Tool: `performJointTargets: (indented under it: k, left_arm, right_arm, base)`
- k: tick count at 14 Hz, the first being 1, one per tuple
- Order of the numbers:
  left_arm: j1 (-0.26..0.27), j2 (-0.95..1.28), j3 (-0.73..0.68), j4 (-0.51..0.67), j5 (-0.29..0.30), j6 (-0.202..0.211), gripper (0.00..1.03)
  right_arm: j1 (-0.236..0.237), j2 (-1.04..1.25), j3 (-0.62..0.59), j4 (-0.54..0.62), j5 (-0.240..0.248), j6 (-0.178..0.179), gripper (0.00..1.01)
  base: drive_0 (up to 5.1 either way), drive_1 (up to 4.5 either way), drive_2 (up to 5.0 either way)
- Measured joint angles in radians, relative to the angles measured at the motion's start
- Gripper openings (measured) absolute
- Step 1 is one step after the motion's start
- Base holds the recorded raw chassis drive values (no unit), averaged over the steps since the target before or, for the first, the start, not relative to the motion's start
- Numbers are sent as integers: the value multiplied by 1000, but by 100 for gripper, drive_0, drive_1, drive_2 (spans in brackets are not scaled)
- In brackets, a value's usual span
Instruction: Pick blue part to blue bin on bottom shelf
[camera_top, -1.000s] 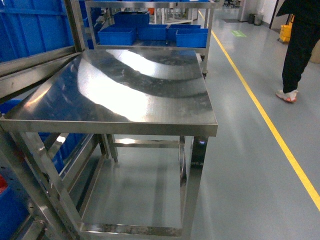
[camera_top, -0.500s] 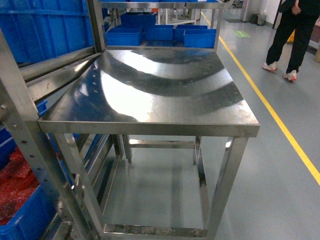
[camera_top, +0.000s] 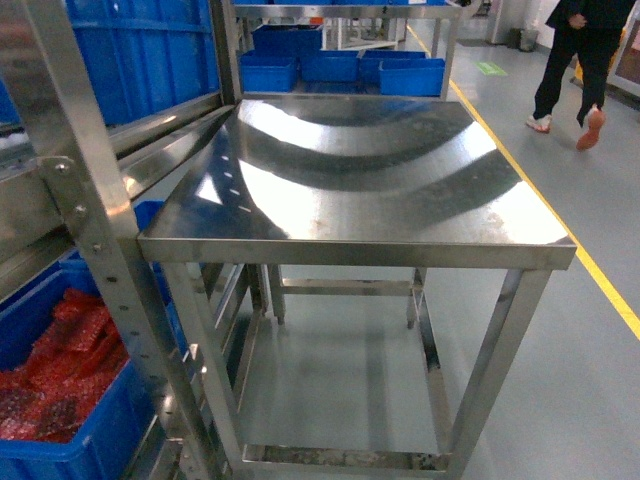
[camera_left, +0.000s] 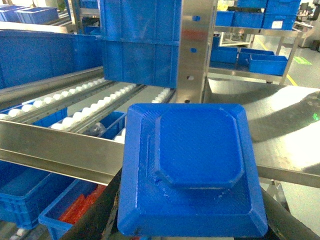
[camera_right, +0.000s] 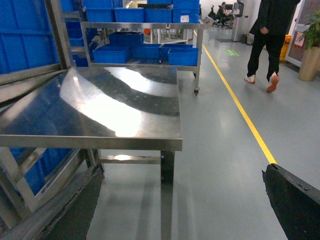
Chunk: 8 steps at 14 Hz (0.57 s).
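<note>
Blue part rides in the left gripper; the rack with the bins lies to its left.

From where I stand, the rack (camera_top: 80, 215) fills the left side, with a blue bin (camera_top: 70, 440) holding red pieces low down in it, and the steel table (camera_top: 360, 170) sits to the right of it. In the left wrist view the blue part (camera_left: 192, 170) lies flat and square-on just ahead of the camera, the left gripper (camera_left: 192, 227) pinching it from both sides at its near edge. Beyond it and to the left run the white rollers (camera_left: 75, 112) and a steel front lip (camera_left: 55, 150), with blue bins (camera_left: 30, 200) below. So the left arm is the nearer one. The right gripper (camera_right: 295, 200) shows a dark finger at each side; it stands open and empty. A person (camera_top: 570, 60) walks far right.
</note>
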<state>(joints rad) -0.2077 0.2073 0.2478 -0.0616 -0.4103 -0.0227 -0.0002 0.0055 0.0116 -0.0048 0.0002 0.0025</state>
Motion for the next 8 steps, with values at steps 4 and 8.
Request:
performJointTargets:
  k: [4,8]
  left_arm:
    - [0,0,0,-1,-1,0,43]
    - [0,-2,0,2,-1,0,43]
  right_arm:
    - [0,0,0,-1,0,0,98]
    - [0,0,0,1,0,0,98]
  base:
    - [-484,140,345]
    - [-484,130,348]
